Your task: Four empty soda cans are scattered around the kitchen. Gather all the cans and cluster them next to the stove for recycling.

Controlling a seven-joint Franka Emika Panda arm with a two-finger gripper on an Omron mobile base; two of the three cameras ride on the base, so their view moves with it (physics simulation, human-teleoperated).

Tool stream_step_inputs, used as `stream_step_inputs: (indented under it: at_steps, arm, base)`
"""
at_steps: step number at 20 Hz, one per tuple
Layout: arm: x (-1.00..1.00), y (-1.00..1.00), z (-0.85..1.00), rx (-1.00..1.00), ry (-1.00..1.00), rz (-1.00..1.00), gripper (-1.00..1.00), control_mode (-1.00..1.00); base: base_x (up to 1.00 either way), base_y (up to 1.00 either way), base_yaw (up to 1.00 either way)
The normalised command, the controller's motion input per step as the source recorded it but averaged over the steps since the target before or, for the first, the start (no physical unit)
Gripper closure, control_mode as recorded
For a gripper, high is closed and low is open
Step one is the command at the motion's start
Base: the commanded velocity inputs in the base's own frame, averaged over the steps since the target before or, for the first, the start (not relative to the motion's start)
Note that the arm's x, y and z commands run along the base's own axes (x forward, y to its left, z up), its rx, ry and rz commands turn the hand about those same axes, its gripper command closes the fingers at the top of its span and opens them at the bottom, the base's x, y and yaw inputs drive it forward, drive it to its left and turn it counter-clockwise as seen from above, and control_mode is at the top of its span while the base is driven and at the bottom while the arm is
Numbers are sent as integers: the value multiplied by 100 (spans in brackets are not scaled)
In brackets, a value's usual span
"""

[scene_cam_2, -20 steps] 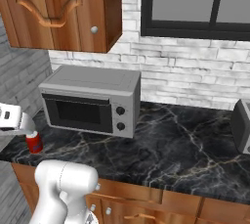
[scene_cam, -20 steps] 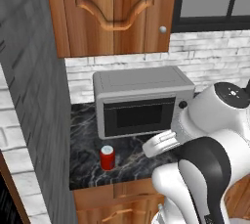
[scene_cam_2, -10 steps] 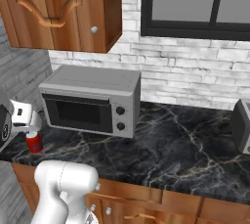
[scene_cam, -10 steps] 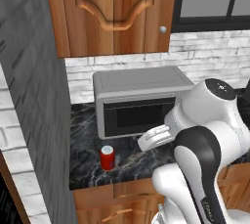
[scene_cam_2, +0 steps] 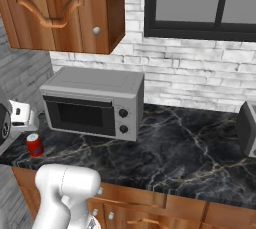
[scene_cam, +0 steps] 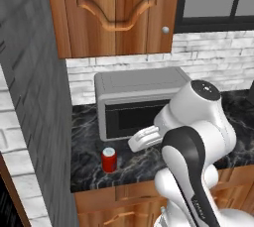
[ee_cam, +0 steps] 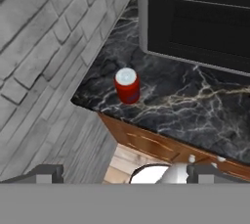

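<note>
Meanwhile, the end effector [ee_cam: 125, 171], spread wide and empty, has been swung toward the soda can [ee_cam: 127, 85], seen at 12 o'clock on the desk [ee_cam: 195, 105]; a grasp does not appear imminent.

Grey wall [scene_cam: 34, 97] and toaster oven [scene_cam: 134, 102] flank the can [scene_cam: 108, 159].

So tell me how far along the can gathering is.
Nothing looks done: no stove and no cluster of cans is in sight here. In hand: one red soda can stands upright on the black marble counter, left of the microwave, and the tool is open, aimed toward it from a distance, holding nothing. Left: grasping this can, carrying it to the stove, then the other cans.
</note>
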Motion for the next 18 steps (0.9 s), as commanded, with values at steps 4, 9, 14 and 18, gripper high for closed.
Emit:
stream_step_inputs:
  at_steps: [4, 9, 14, 18]
  arm:
    - [16, 17, -21, 0, 0, 0, -100, -100]
    - [14, 6, -27, -1, 0, 0, -100, -100]
    - [7, 0, -10, -1, 0, 0, -100, -100]
    - [20, 19, -1, -4, 0, 0, -100, -100]
  base:
    - [0, 0, 0]
    - [0, 0, 0]
    - [0, 0, 0]
    - [0, 0, 0]
